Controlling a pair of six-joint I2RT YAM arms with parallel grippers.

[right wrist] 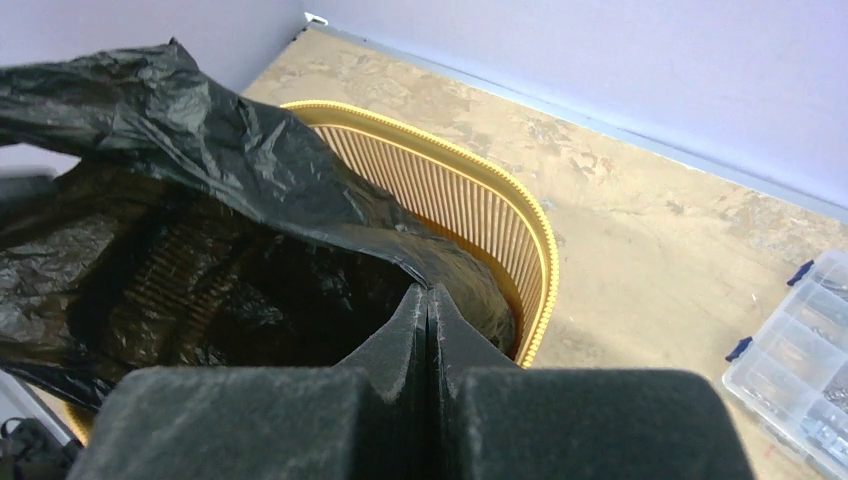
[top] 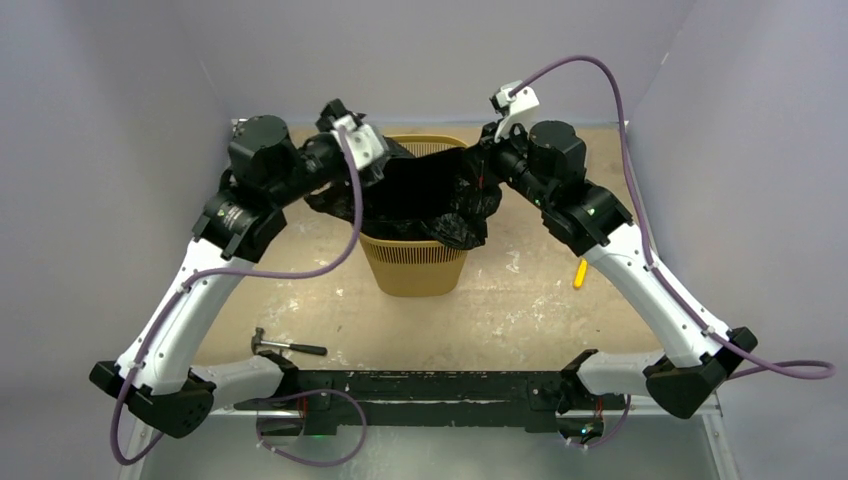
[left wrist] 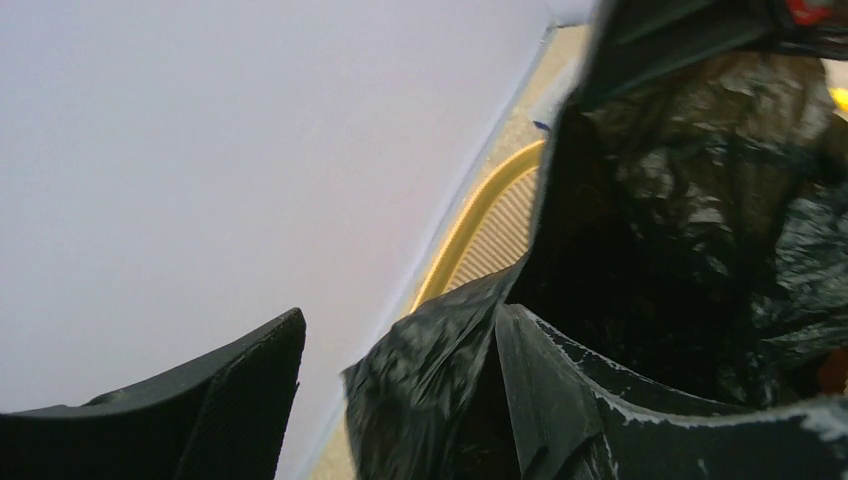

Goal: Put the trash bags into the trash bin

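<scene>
The orange-yellow mesh trash bin (top: 415, 262) stands mid-table, and the glossy black trash bag (top: 430, 190) is spread over its mouth and hangs down inside. My left gripper (top: 372, 150) is at the bin's left rim. In the left wrist view its jaws (left wrist: 400, 400) stand open, and a fold of the bag (left wrist: 690, 200) lies against the right finger (left wrist: 600, 400), above the bin's rim (left wrist: 480, 215). My right gripper (top: 492, 150) is at the right rim. In the right wrist view its tips (right wrist: 428, 296) are shut on the bag's edge (right wrist: 200, 150), just inside the bin's rim (right wrist: 545, 260).
A hammer (top: 288, 346) lies near the left arm's base. A small yellow item (top: 579, 273) lies by the right arm. A clear plastic compartment box (right wrist: 800, 350) sits to the right of the bin. Grey walls close in the back and both sides.
</scene>
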